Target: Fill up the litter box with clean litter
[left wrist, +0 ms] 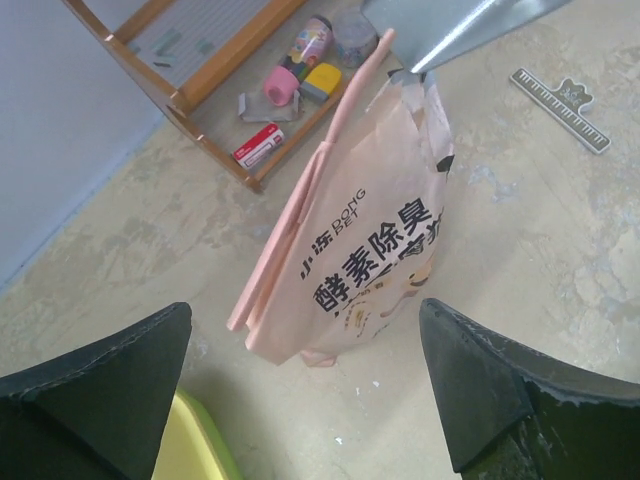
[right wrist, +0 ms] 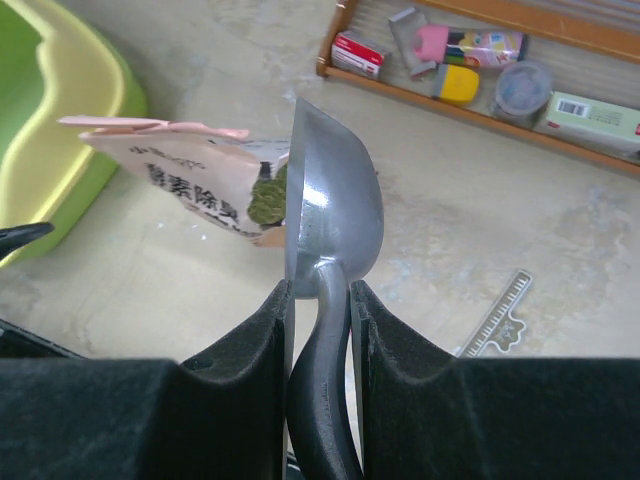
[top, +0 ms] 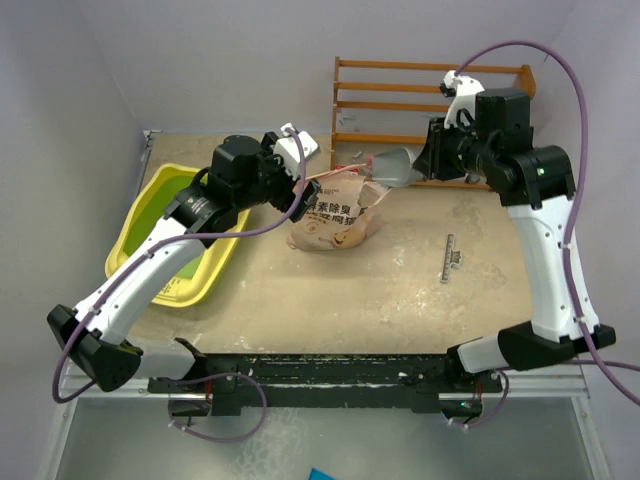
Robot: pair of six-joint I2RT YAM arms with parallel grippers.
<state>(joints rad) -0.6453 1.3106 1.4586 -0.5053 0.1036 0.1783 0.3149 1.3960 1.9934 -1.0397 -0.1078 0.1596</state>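
Note:
The yellow litter box (top: 150,262) with a greenish inside lies at the left; its rim shows in the left wrist view (left wrist: 195,445) and the right wrist view (right wrist: 85,75). The peach-pink bag (top: 335,215) stands mid-table, its torn top toward the right arm. My right gripper (top: 425,160) is shut on the handle of the silver scoop (right wrist: 335,205), whose bowl is at the bag's mouth (left wrist: 415,75). A greenish patch (right wrist: 265,198) shows at that mouth; I cannot tell if it is litter. My left gripper (left wrist: 305,390) is open and empty, just left of the bag (left wrist: 370,230).
A wooden rack (top: 430,100) with small items stands at the back right, also in the left wrist view (left wrist: 200,90) and the right wrist view (right wrist: 500,70). A grey ruler (top: 450,258) lies on the table right of the bag. Walls close in at the left and back.

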